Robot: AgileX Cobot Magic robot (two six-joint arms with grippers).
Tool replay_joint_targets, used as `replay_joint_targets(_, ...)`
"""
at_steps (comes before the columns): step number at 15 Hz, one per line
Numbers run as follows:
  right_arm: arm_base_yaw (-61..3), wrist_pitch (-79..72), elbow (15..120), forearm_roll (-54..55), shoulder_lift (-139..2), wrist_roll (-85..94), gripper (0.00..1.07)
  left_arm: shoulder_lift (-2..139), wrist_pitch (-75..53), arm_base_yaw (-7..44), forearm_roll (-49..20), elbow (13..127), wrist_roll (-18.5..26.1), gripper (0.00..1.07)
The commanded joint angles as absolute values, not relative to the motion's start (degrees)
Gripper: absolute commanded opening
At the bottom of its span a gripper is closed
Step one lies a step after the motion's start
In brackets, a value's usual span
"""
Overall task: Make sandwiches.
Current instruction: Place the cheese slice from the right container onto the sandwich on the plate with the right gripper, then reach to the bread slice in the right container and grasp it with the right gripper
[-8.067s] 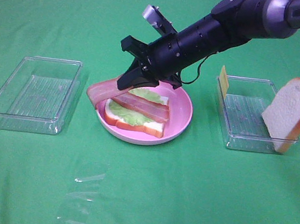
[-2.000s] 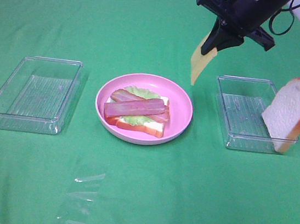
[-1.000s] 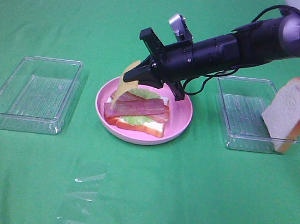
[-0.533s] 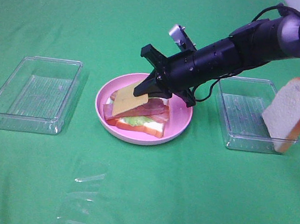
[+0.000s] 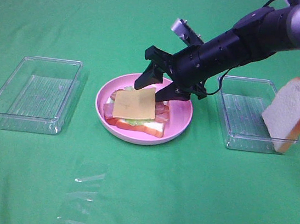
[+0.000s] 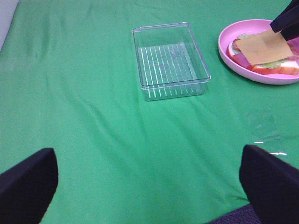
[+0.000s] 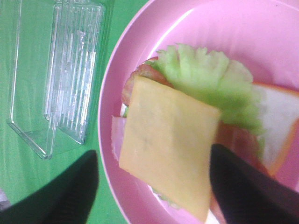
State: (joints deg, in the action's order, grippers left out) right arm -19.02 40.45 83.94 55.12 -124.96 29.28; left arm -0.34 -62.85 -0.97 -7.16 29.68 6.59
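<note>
Right gripper (image 5: pixel 157 85) angled down, jaws apart, left jaws spread

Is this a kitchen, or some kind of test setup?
Likely a test bench, not a kitchen: a plain green cloth covers the table, the layered sandwich on the round pink plate looks like a toy, and clear plastic rectangular trays hold the parts.

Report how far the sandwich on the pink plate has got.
Done: on the pink plate the bottom bread, lettuce and bacon are stacked, with the cheese slice lying flat on top. In hand: nothing; the right gripper stands open just behind the cheese, and the left gripper is open and away from the plate. Left: the top bread slice leans in the right tray.
</note>
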Motion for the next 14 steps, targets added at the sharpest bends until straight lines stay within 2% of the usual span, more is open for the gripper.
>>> replay_joint_targets(1, -19.0, 39.8, 84.2, 47.9, -120.3, 24.6, 0.98, -1.6, -62.0, -1.0, -7.4, 29.7, 6.1, 0.98)
replay_joint_targets(5, -19.0, 41.5, 84.2, 31.4, -112.1, 12.0, 0.99, -1.6, -62.0, -1.0, -7.4, 29.7, 6.1, 0.98)
replay_joint_targets(6, -19.0, 45.9, 84.2, 20.1, -106.6, 5.9, 0.99, -1.6, -62.0, -1.0, -7.4, 29.7, 6.1, 0.98)
replay_joint_targets(8, -18.9, 55.6, 87.9, 10.8, -103.4, -3.5, 0.99, -1.6, -62.0, -1.0, -7.4, 29.7, 6.1, 0.98)
replay_joint_targets(11, -18.6, 68.6, 95.6, -0.6, -103.8, -6.6, 0.99, -1.6, -62.0, -1.0, -7.4, 29.7, 6.1, 0.98)
replay_joint_targets(13, -16.0, 73.6, 99.8, -1.7, -105.0, -6.9, 0.99, -1.6, -62.0, -1.0, -7.4, 29.7, 6.1, 0.98)
replay_joint_targets(14, -10.9, 76.2, 102.4, -1.2, -106.3, -7.4, 0.99, -1.6, -62.0, -1.0, -7.4, 29.7, 6.1, 0.98)
